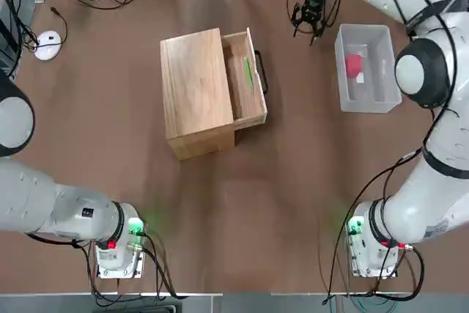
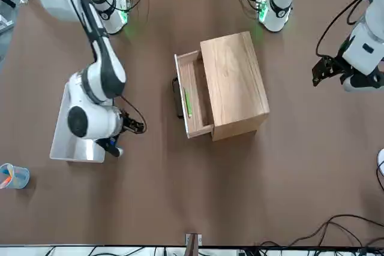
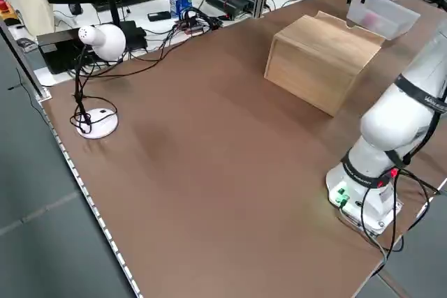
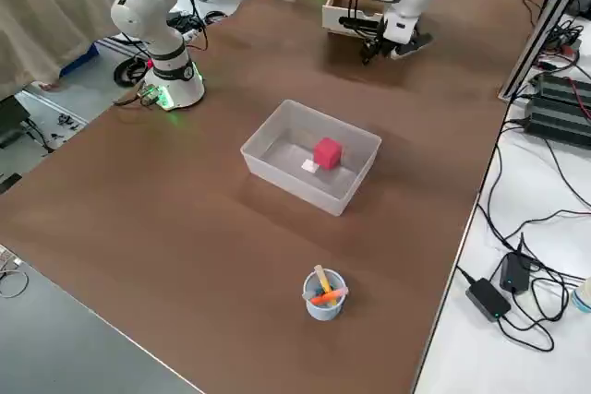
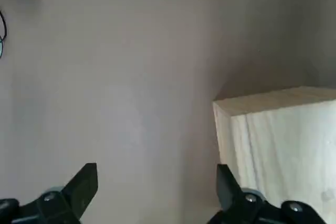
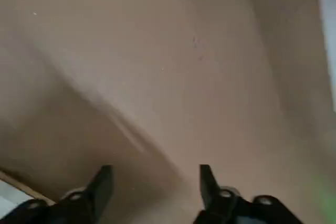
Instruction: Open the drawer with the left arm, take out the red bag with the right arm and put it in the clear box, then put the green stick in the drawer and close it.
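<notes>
We see the red bag (image 1: 353, 65) inside the clear box (image 1: 379, 78), near one side wall. Green stick (image 1: 248, 73) lies in the drawer (image 1: 249, 111), by its front panel; the drawer is pulled out of the wooden cabinet (image 1: 194, 86), black handle (image 1: 261, 71) facing the box's side of the table. We have the right gripper (image 6: 156, 187) above the table, between drawer and clear box but farther out from the robot's bases, fingers well apart, nothing between them. Left gripper (image 5: 157, 187) hovers off the cabinet's left side, fingers wide, holding nothing. Small blue cup (image 4: 325, 304) with orange and yellow items stands beyond the clear box, on the robot's right.
</notes>
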